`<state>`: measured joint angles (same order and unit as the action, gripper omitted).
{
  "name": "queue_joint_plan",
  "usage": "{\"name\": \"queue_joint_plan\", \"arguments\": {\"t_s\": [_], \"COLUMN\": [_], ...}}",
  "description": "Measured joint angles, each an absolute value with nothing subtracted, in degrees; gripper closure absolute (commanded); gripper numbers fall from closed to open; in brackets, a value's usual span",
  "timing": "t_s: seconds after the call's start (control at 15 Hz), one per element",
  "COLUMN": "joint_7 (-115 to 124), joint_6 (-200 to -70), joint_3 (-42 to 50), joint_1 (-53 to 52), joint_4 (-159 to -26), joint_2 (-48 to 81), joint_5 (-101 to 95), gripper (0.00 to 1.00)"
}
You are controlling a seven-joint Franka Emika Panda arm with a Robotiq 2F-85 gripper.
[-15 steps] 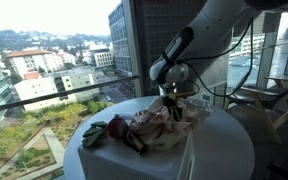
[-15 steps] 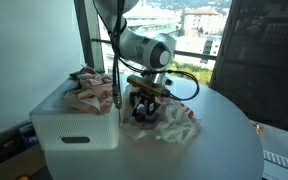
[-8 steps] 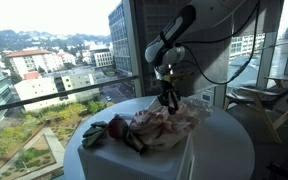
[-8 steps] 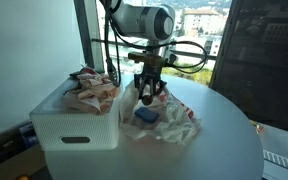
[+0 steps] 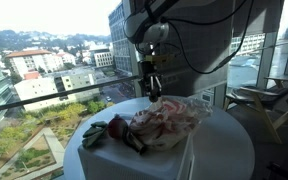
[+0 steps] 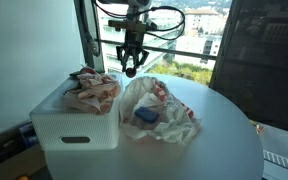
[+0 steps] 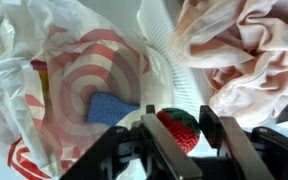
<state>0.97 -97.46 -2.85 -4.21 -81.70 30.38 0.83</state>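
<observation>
Items by count: I carry one pincer (image 6: 132,66) with two fingers (image 7: 212,128). One red strawberry (image 7: 179,128). One red-and-white striped plastic bag (image 6: 166,108). One blue object (image 7: 112,110). One white basket (image 6: 74,130). One round counter (image 6: 224,140). Heaped cloths (image 6: 92,88), number not discernible.

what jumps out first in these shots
A red strawberry sits clamped in the pincer, high above the round table. Below lies an open red-and-white plastic bag with a blue thing inside, beside a white bin heaped with pinkish cloth.
</observation>
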Motion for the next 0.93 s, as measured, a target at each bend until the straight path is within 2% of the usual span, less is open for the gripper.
{"name": "queue_joint_plan", "arguments": {"t_s": [0.6,0.67,0.73,0.93], "joint_7": [-3.20,-3.93,-4.64,-6.22], "joint_6": [-97.18,-97.23,-97.32,-97.57], "joint_3": [-8.05,-8.29,-8.46,-8.57], "joint_1": [-11.08,-11.45,-11.70,-11.87], "joint_4": [-80.42,-80.42,-80.43,-80.44], "joint_2": [30.37,30.47,30.62,31.18], "joint_5": [0.58,0.58,0.58,0.58], "gripper": [0.77,0.27,0.27,0.06]}}
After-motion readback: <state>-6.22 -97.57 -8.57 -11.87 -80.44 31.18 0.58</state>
